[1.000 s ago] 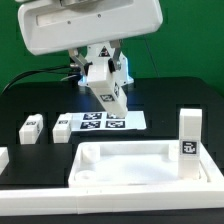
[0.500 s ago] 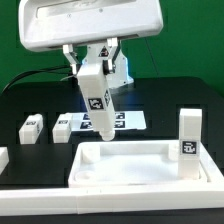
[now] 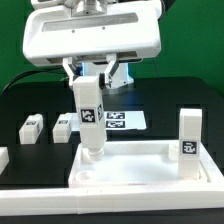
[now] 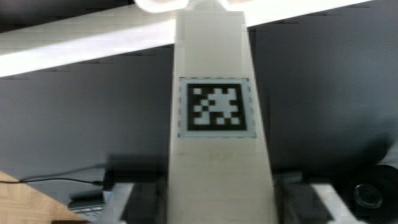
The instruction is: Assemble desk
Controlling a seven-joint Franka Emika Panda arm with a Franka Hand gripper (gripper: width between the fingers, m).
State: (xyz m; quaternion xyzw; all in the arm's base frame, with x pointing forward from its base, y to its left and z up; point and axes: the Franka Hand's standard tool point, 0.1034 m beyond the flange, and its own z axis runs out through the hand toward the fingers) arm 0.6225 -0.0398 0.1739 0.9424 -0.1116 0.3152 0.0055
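1. the jaws pinch the held leg (image 3: 88, 115) by its upper end, one on each side. it hangs upright, its tag facing the exterior view.
2. the wrist view looks along the same leg (image 4: 217, 120), centred in the grip. i judge it is held square so it goes in straight.
3. its lower end is at the tabletop (image 3: 150, 182) corner on the exterior view's left, where a round socket should take it. i cannot tell whether it is seated.
4. a standing leg (image 3: 188, 135) is upright at the corner on the exterior view's right, seemingly fitted.
5. a spare leg (image 3: 32, 126) and the other spare leg (image 3: 62, 127) lie on the worktop (image 3: 30, 100) beside the marker board (image 3: 120, 121), apart from the tabletop and probably awaiting their turn.
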